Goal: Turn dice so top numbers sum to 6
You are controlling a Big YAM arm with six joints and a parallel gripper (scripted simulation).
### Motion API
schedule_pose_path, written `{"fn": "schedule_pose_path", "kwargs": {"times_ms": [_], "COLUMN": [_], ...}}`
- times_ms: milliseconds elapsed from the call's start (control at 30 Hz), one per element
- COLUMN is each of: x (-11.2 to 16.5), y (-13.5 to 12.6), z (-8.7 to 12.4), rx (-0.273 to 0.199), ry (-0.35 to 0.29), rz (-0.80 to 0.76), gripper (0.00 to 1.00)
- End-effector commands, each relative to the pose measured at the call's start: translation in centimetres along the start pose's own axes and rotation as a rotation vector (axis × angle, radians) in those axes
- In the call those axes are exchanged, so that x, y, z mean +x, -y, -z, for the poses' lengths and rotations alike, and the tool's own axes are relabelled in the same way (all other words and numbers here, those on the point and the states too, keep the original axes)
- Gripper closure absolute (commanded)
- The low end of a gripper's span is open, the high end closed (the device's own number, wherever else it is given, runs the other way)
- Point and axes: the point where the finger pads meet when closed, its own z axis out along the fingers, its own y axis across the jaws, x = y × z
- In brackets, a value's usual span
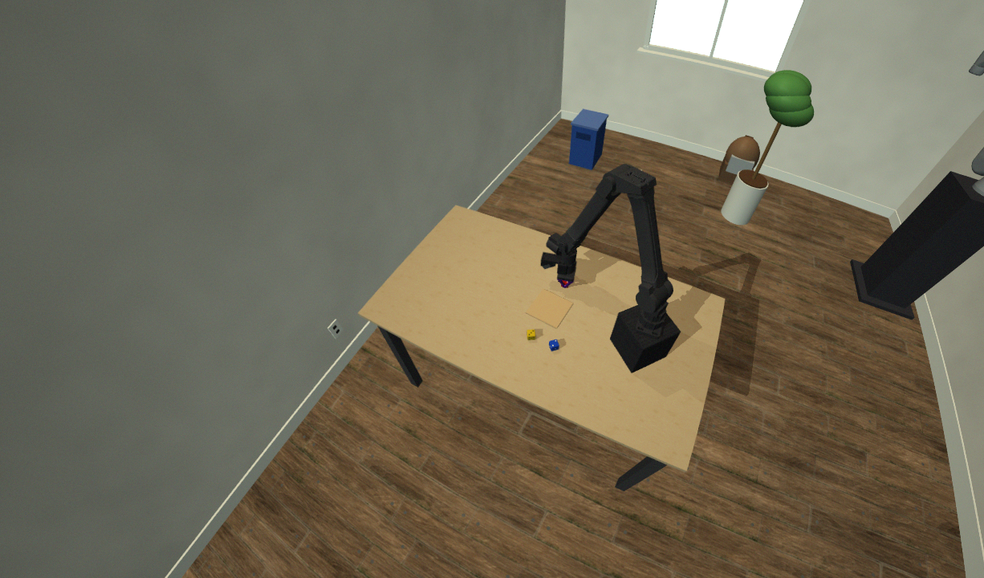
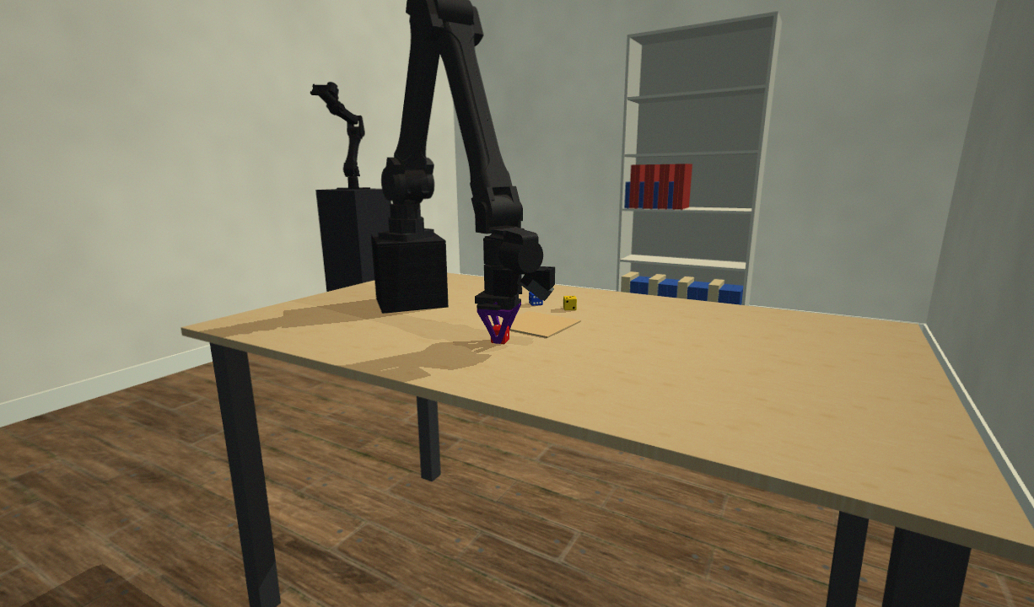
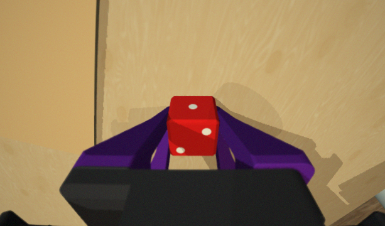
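My gripper (image 3: 193, 113) has purple fingers shut on a red die (image 3: 193, 125), low at the table top just off the mat's edge. The die's far face shows one pip and its near face two. The gripper also shows in the exterior view (image 2: 498, 330) and the top view (image 1: 565, 282). The tan mat (image 1: 550, 307) lies flat on the table; it shows in the wrist view (image 3: 41, 72) at the left. A yellow die (image 1: 530, 334) and a blue die (image 1: 553, 344) sit on the table off the mat, on its other side.
The arm's black base (image 1: 644, 337) stands on the table near the mat. A bookshelf (image 2: 690, 158), a plant (image 1: 765, 144) and a blue bin (image 1: 587, 138) stand off the table.
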Motion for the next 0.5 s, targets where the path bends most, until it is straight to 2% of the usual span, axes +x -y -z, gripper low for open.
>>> {"fn": "schedule_pose_path", "kwargs": {"times_ms": [0,467], "x": [-1.57,-1.59], "y": [1.42,1.43], "z": [1.31,1.61], "rx": [0.029,0.03], "ry": [0.048,0.049], "rz": [-0.002,-0.002], "gripper": [0.74,0.74]}}
